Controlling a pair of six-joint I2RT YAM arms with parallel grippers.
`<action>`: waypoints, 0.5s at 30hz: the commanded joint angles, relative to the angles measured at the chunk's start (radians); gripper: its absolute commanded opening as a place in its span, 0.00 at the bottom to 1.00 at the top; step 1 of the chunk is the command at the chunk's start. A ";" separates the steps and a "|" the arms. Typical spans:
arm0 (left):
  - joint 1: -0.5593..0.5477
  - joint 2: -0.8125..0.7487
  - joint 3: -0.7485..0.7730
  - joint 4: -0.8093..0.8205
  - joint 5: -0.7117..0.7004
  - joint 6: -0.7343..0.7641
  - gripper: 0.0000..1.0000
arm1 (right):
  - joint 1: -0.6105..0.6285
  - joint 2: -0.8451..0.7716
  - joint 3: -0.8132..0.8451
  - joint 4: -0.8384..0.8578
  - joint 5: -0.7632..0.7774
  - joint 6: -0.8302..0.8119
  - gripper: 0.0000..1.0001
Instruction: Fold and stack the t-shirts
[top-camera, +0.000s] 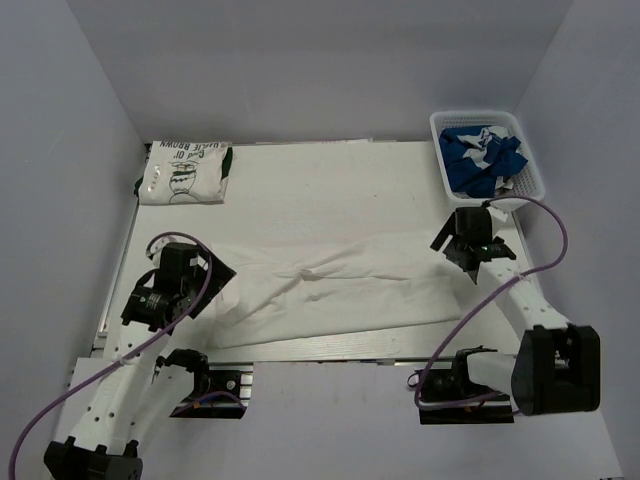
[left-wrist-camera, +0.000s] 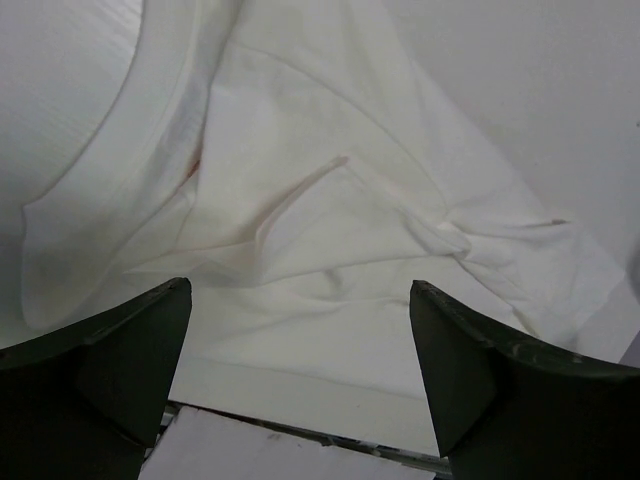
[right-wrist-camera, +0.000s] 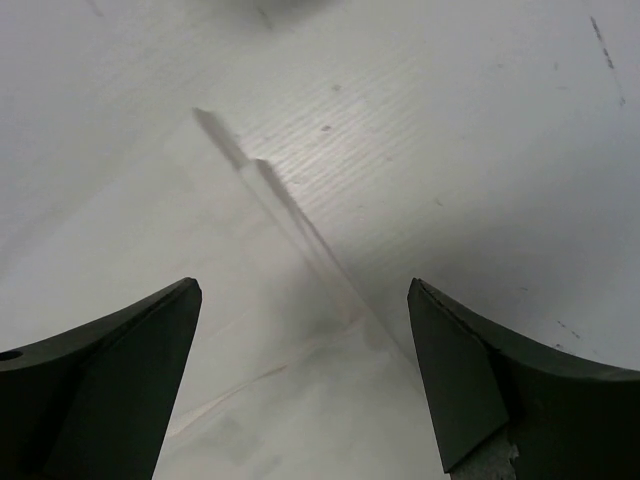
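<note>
The white t-shirt (top-camera: 330, 290) lies as a long wrinkled band on the surface (top-camera: 330, 190) across the middle of the frame, with the left gripper (left-wrist-camera: 300, 288) and the right gripper (right-wrist-camera: 303, 288) at its ends, jaws released and empty; I judge one fold is laid, and the next move needs a fresh grasp on an edge.

The white table (top-camera: 330, 190) bears a white mesh basket (top-camera: 440, 150) at its far right corner. Level with the basket, at the far left corner, lies a folded green-print t-shirt (top-camera: 185, 172). Nearer than the basket and to its left, a white t-shirt (top-camera: 340, 285) lies spread out and rumpled across the table's near half.
</note>
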 joint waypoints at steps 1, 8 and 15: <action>-0.003 0.071 0.038 0.104 0.023 0.071 1.00 | 0.012 -0.092 -0.001 0.084 -0.158 -0.064 0.90; -0.003 0.402 0.027 0.377 0.209 0.155 1.00 | 0.080 -0.085 -0.012 0.212 -0.452 -0.156 0.90; -0.047 0.565 0.056 0.466 0.099 0.212 1.00 | 0.130 0.005 -0.024 0.235 -0.488 -0.172 0.90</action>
